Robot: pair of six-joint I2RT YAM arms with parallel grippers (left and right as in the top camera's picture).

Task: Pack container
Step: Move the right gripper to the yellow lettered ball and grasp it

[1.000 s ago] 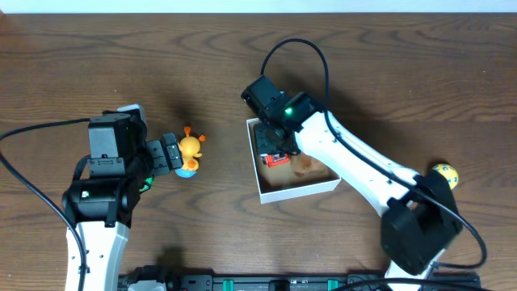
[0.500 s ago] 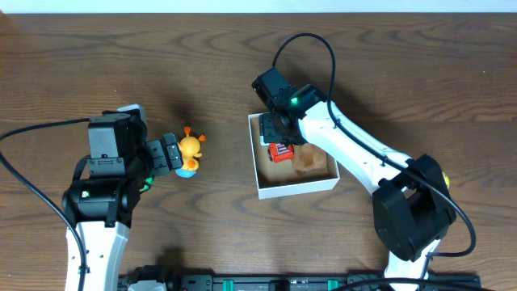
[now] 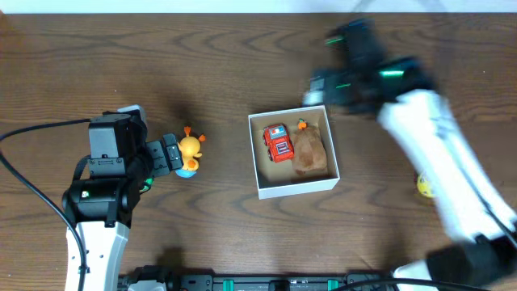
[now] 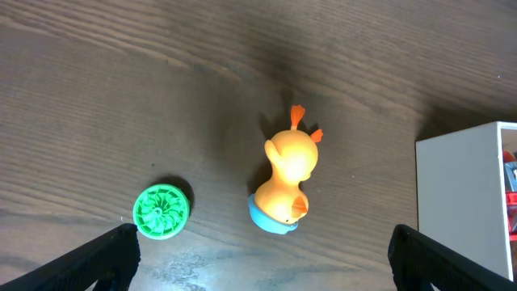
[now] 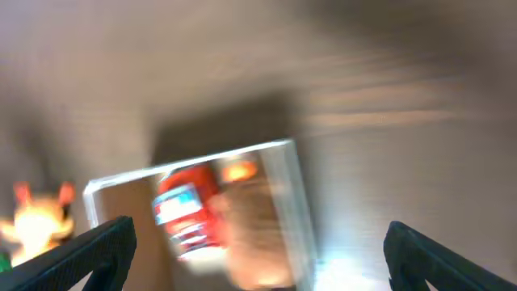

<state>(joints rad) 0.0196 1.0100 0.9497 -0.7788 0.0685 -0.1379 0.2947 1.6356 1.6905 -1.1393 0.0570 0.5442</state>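
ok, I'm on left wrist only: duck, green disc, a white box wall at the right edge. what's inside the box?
Observer: A red toy car lies in the left half of the container, as overhead shows it.
Operator: anything else in there?
Observer: A brown lump beside the car, to its right. It's too unclear to name.
Operator: right gripper holding anything?
Observer: No. The right gripper is open, with nothing between its fingers.
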